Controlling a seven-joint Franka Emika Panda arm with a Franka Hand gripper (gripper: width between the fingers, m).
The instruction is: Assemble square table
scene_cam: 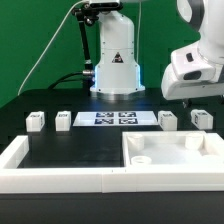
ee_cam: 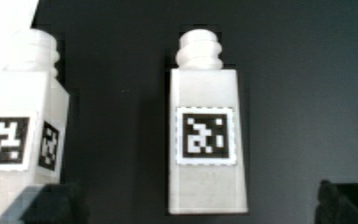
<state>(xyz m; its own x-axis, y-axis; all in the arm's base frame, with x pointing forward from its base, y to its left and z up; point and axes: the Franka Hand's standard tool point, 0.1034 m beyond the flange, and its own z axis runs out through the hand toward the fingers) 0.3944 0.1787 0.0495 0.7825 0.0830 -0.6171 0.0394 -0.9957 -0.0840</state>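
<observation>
Wrist view shows the end effector (ee_cam: pixel 197 203) released, its jaws wide over one table leg (ee_cam: pixel 204 125) lying on the counter (ee_cam: pixel 123 60). A second leg (ee_cam: pixel 23 120) lies just beside; an off-centre descent could knock it aside.

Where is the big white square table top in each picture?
Exterior view: the table top lies at the lower right, nearer the camera than the row of legs.
Wrist view: not in it.
Shared landmark: two tagged legs, probably the exterior view's right pair, fill the wrist view.
</observation>
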